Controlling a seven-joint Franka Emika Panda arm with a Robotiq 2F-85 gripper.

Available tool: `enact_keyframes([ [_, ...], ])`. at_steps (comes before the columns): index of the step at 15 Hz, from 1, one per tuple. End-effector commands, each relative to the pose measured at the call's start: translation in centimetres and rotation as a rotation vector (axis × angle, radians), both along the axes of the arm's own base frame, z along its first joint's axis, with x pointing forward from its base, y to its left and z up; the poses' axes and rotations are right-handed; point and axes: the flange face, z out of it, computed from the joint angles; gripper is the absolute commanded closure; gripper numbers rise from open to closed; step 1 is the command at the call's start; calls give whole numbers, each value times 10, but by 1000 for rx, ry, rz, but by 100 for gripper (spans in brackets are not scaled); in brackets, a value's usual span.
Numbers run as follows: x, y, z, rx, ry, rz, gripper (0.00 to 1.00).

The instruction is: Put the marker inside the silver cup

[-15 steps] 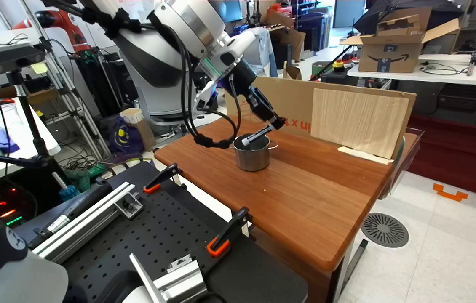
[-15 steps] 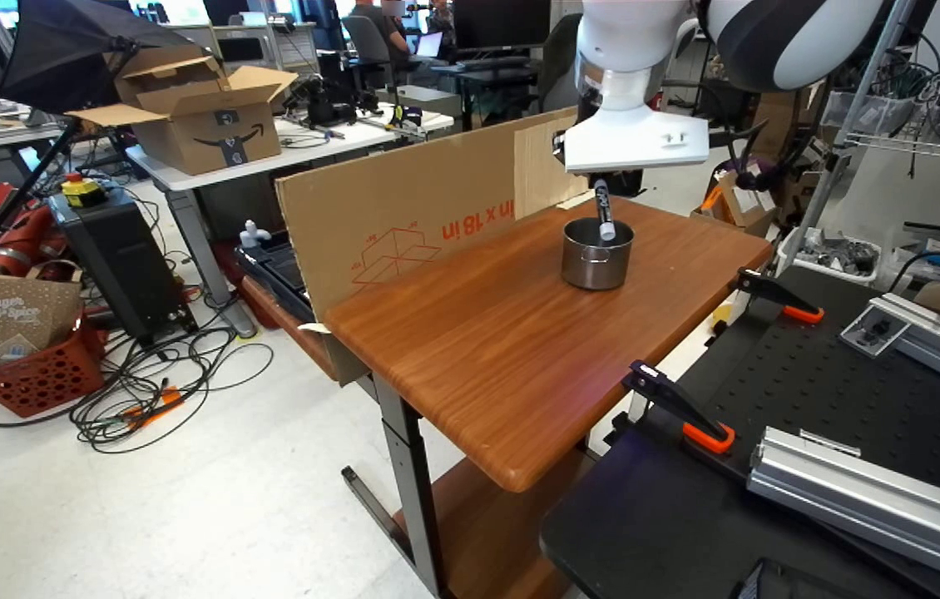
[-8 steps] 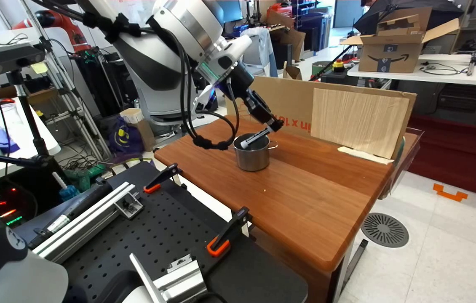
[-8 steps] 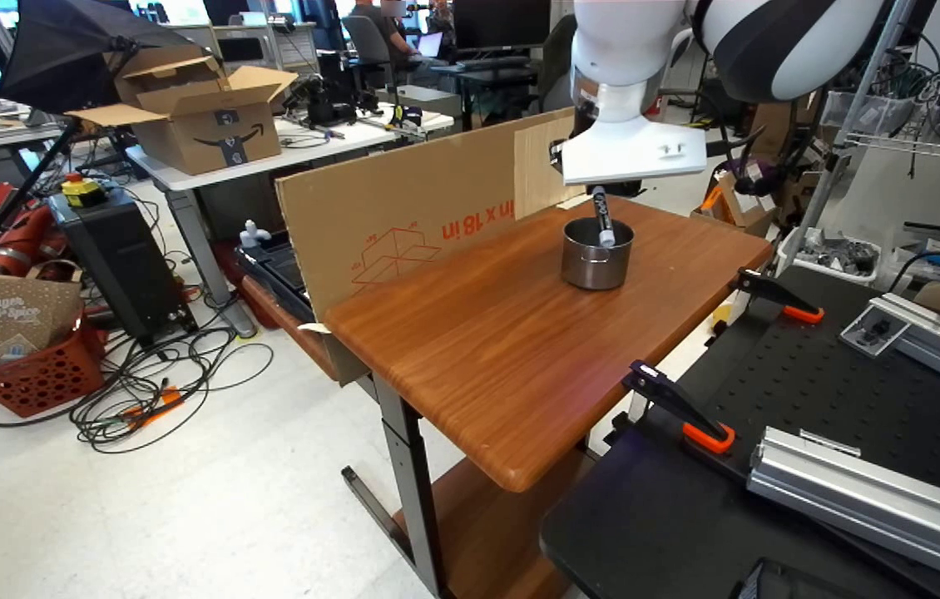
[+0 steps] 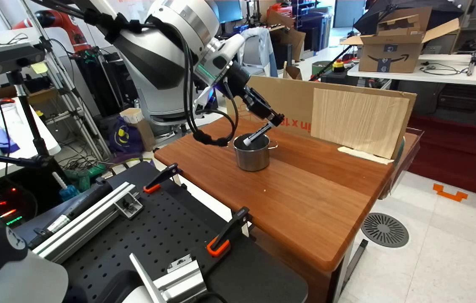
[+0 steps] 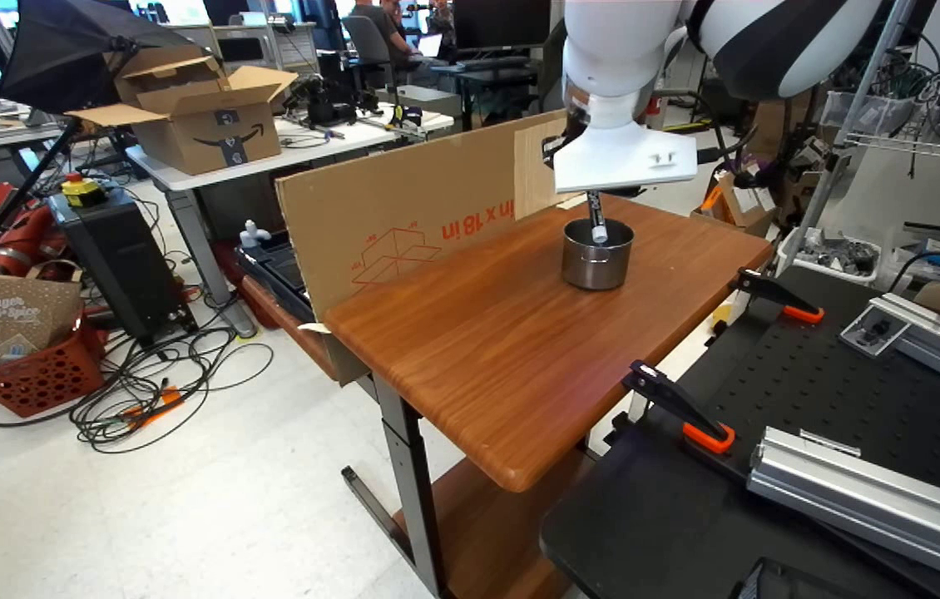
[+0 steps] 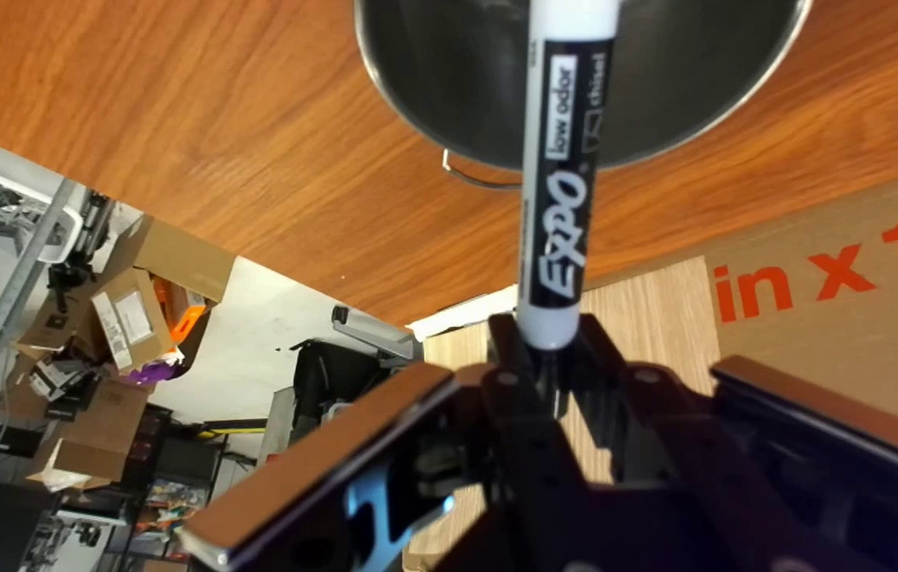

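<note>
The silver cup (image 5: pixel 252 160) stands upright on the brown table; it also shows in an exterior view (image 6: pixel 595 268). My gripper (image 7: pixel 548 327) is shut on one end of the marker (image 7: pixel 564 171), a black and white stick with EXPO lettering. The marker also shows in both exterior views (image 5: pixel 259 134) (image 6: pixel 596 215). It slants down from the fingertips, and its free white end lies over the cup's opening. I cannot tell whether that end is below the rim. In the wrist view the cup's dark inner wall (image 7: pixel 449 87) shows behind the marker, and its far part is cut off.
A cardboard panel (image 5: pixel 276 94) with a light wood-grain sheet (image 5: pixel 358 122) stands along the table's back edge. Clamps (image 5: pixel 227 231) hold at the front edge, beside a black perforated board (image 5: pixel 158 235). Cables (image 5: pixel 187 84) hang from the arm near the cup.
The gripper and marker dipped slightly, then shifted a little, to the left in an exterior view. The marker's free end stays over the cup's opening. The cup has not moved.
</note>
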Motion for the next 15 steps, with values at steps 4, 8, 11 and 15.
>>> enact_keyframes([
  [4, -3, 5, -10, -72, -46, 7, 95],
  [8, -6, 7, -19, -91, -48, 7, 95],
  [11, -8, 7, -27, -109, -36, 10, 95],
  [15, -9, 7, -33, -128, -20, 17, 95],
])
